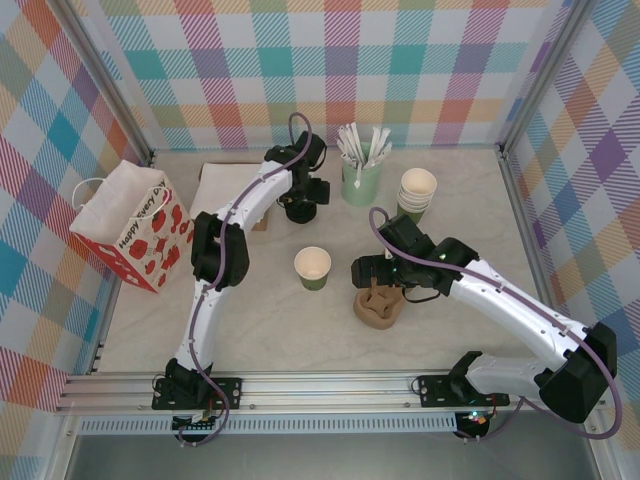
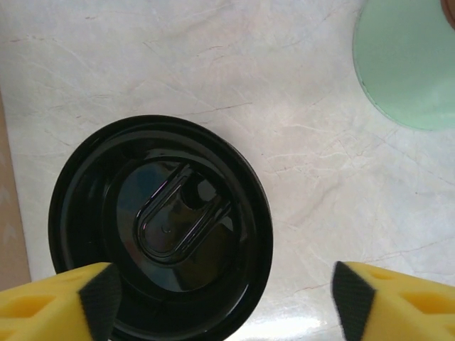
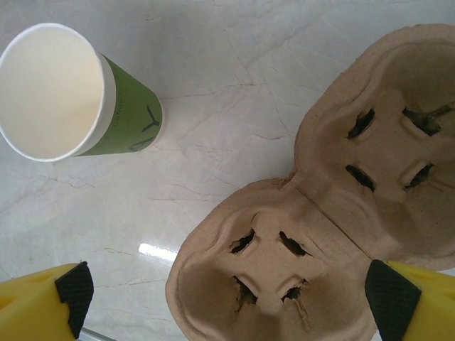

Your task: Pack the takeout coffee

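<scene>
A stack of round black plastic lids stands on the marble table, far from any cup. My left gripper (image 2: 226, 302) hovers open over it at the back of the table (image 1: 300, 207), and its left pad (image 2: 99, 298) overlaps the top lid's rim. A single lidless green paper cup (image 1: 313, 267) with a cream inside (image 3: 50, 92) stands upright mid-table. A cup with its lid on is out of view. My right gripper (image 3: 233, 302) is open above the nearer well of a brown pulp cup carrier (image 3: 284, 263), which sits right of the cup (image 1: 378, 306).
A red-patterned white gift bag (image 1: 135, 225) stands open at the left. The pale green pot of white stirrers (image 1: 360, 178) (image 2: 409, 64) and a stack of lidless green cups (image 1: 417, 192) stand at the back. A flat brown board (image 1: 225, 190) lies behind the left arm.
</scene>
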You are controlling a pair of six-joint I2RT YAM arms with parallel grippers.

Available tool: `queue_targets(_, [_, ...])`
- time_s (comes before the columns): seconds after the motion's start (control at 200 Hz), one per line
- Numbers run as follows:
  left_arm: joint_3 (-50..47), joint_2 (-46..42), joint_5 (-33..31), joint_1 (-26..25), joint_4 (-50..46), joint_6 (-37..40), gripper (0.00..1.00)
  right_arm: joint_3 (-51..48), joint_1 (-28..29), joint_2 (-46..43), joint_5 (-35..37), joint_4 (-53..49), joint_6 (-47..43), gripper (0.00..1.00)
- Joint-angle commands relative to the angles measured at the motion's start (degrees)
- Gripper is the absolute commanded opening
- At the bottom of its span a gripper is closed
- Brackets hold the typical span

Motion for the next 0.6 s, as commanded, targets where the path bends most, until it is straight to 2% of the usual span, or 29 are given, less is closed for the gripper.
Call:
queue_targets(0.0, [2.4, -0.4, 1.9, -0.1, -0.6, 1.1, 0.71, -0.8, 0.2, -0.4, -0.3, 0.4, 0.5, 1.00])
queue_targets(0.15, [2.7, 0.3, 2.5, -0.2, -0.8, 1.3, 0.58, -0.8, 0.3, -0.5, -0.2, 0.5, 0.5, 1.00])
queue_targets(0.33, [3.5, 1.2, 2.8, -0.1, -1.2, 1.3, 0.51, -0.8, 0.3, -0.5, -0.3, 0.4, 0.6, 1.00])
queue_targets(0.6, [4.1, 2.5, 2.7, -0.2, -1.8, 1.5, 0.50, -0.8, 0.3, -0.5, -0.3, 0.4, 0.6, 1.00])
